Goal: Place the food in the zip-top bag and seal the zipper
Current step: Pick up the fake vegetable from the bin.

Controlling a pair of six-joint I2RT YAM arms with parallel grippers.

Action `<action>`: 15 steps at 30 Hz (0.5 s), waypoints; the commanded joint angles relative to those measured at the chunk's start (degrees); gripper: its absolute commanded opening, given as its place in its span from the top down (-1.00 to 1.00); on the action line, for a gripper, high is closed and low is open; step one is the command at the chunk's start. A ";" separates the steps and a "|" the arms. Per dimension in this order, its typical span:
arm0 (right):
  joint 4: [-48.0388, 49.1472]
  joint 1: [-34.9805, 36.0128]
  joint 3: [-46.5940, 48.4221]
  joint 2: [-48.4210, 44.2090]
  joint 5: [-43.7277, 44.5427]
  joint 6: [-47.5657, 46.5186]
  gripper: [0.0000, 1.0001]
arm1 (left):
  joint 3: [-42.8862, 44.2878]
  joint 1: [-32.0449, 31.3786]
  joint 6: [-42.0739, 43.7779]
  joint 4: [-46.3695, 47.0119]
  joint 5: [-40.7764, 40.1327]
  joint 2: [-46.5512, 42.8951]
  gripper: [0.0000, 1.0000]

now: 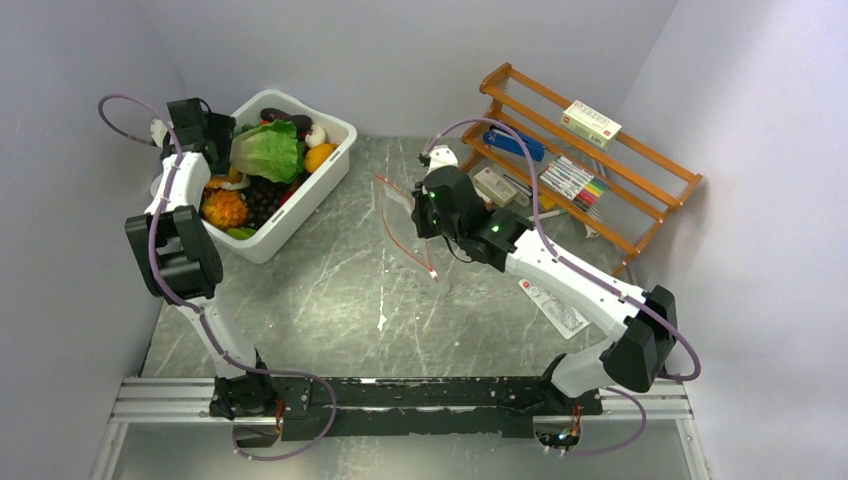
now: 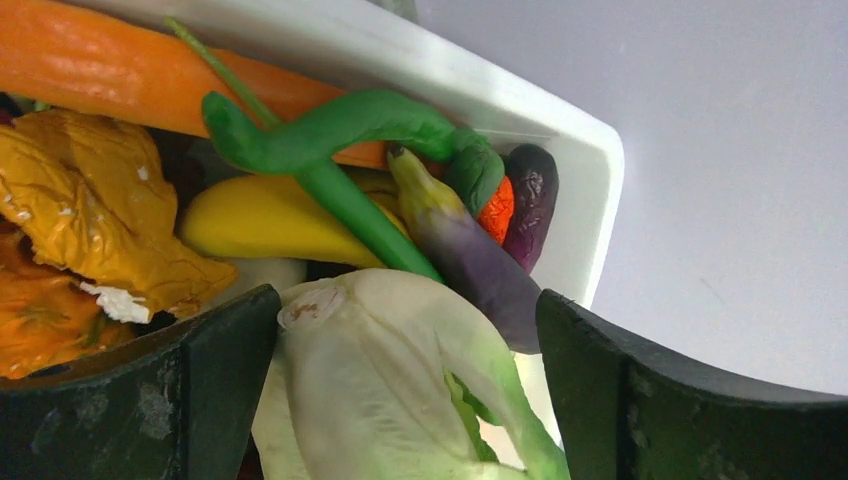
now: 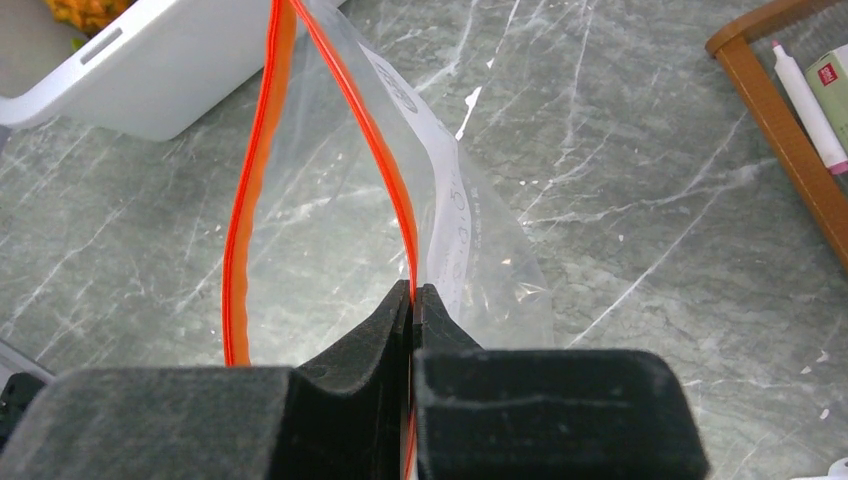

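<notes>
1. A grey marbled table (image 1: pixel 350 290) carried a white bin (image 1: pixel 300 210) at its far left corner and a wooden rack (image 1: pixel 640 200) at its far right corner.
2. The food sat heaped in the bin: a leafy green lettuce (image 1: pixel 268 150) on top, with orange, yellow and dark purple pieces around it.
3. The left gripper (image 1: pixel 205 135) hung over the bin's far end, jaws spread wide and holding nothing.
4. In the left wrist view, the lettuce (image 2: pixel 380 380) lay between the spread fingers (image 2: pixel 200 390); whether they touched it could not be told.
5. The right gripper (image 3: pixel 412 300) was clamped on the rim of the clear zip-top bag (image 3: pixel 330 220), near the middle of the table.
6. The zipper (image 3: pixel 245 200) stood unsealed, and its two orange-red strips bowed apart, leaving the mouth open.
7. A white leaflet (image 1: pixel 553 305) lay flat towards the right edge, beside the right arm.
</notes>
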 commanded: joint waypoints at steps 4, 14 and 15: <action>1.42 0.58 0.76 0.30 0.50 0.50 1.00 | 6.13 -1.32 -3.28 -16.86 -8.29 -2.64 -0.95; 2.50 0.69 0.44 0.80 0.27 0.10 1.00 | -2.58 -4.86 -8.68 -11.74 -7.29 -11.03 -0.87; 2.55 0.72 0.45 0.82 0.10 0.03 1.00 | -1.40 -4.84 -8.60 -12.37 -7.46 -9.85 -0.86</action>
